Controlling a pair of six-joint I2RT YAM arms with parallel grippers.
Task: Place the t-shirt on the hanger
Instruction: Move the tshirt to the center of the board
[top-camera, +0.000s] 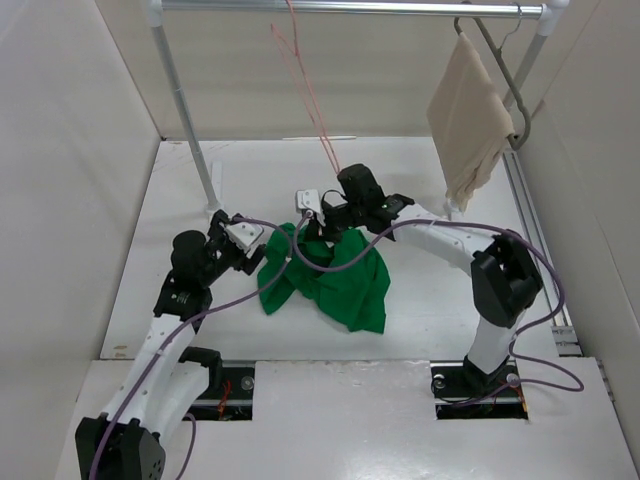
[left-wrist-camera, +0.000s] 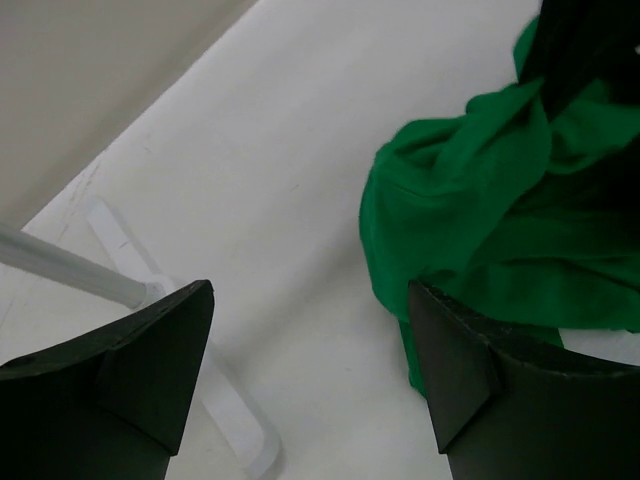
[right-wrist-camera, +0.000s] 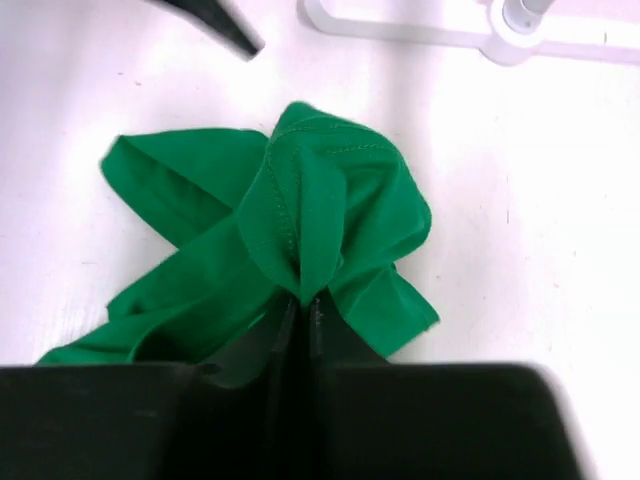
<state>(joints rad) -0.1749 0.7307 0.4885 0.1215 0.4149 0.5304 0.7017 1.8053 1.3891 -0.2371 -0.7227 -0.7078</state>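
— Where's your right arm?
— I've got it bent in over the t-shirt (top-camera: 335, 275), right fingers (right-wrist-camera: 303, 318) clenched on a bunched fold.
— And the left?
— Stretched forward, left fingers (top-camera: 250, 245) spread wide just beside the shirt's left edge, gripping nothing. The shirt lies crumpled mid-surface (top-camera: 440, 300); the hanger (top-camera: 308, 95) dangles from the rail (top-camera: 350, 7) behind.

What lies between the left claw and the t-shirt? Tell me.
Only bare table, in the left wrist view; the t-shirt sits beside one finger of the open left claw.
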